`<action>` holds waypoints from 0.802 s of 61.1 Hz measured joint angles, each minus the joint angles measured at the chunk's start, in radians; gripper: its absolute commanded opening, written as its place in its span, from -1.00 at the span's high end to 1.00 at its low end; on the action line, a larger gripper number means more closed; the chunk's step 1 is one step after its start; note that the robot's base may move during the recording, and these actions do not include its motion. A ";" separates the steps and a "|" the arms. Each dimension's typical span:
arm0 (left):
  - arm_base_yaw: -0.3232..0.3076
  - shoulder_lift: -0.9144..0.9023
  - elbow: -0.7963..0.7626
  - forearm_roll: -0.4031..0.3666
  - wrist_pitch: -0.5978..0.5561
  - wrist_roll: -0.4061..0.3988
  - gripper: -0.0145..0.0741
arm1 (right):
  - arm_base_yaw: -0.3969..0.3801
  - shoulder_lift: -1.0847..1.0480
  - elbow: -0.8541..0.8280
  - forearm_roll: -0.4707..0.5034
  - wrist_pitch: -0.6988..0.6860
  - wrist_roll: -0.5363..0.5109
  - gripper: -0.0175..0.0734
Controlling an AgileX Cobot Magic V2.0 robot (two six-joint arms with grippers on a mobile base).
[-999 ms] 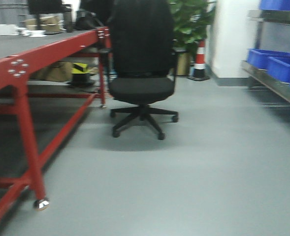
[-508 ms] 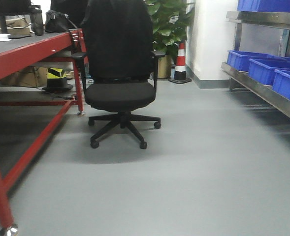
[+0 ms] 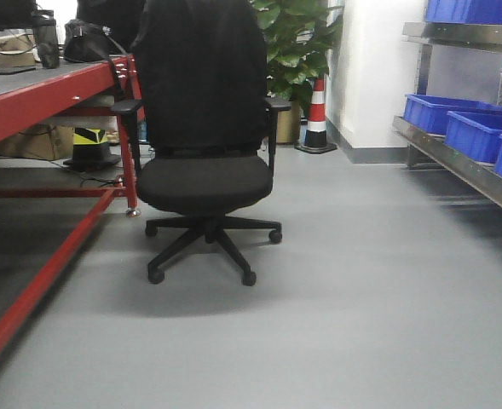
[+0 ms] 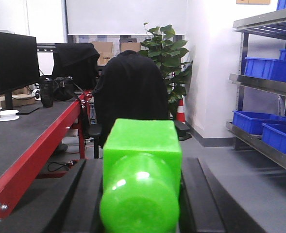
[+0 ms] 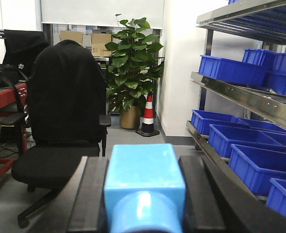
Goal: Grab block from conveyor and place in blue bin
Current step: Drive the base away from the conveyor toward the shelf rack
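My left gripper (image 4: pixel 142 164) is shut on a bright green block (image 4: pixel 143 141), its black fingers (image 4: pixel 87 194) pressed against both sides. My right gripper (image 5: pixel 143 162) is shut on a light blue block (image 5: pixel 145 174) in the same way. The conveyor (image 3: pixel 37 95) runs along the left, a red frame with a dark grey belt (image 4: pixel 21 136) on top. Blue bins (image 3: pixel 442 112) sit on a metal rack at the right, and more blue bins (image 5: pixel 230 69) fill its shelves in the right wrist view. Neither gripper appears in the front view.
A black office chair (image 3: pixel 204 128) stands straight ahead on the grey floor, close to the conveyor's end. Behind it are a potted plant (image 3: pixel 297 38) and a striped traffic cone (image 3: pixel 317 115). A monitor (image 4: pixel 14 60) and a black bag (image 4: pixel 65 87) rest on the belt.
The front view has moved forward along the conveyor. The chair is closer and further left, and the near red leg has left the frame.
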 measured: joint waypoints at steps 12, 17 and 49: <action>0.000 0.000 0.000 0.000 -0.007 0.000 0.92 | 0.000 0.000 0.000 0.000 0.000 0.000 0.97; 0.000 0.000 0.000 0.000 -0.009 0.000 0.92 | 0.000 0.000 0.000 0.000 0.000 0.000 0.97; 0.000 0.000 0.000 0.000 -0.015 0.000 0.92 | 0.000 0.000 0.000 0.000 0.000 0.000 0.97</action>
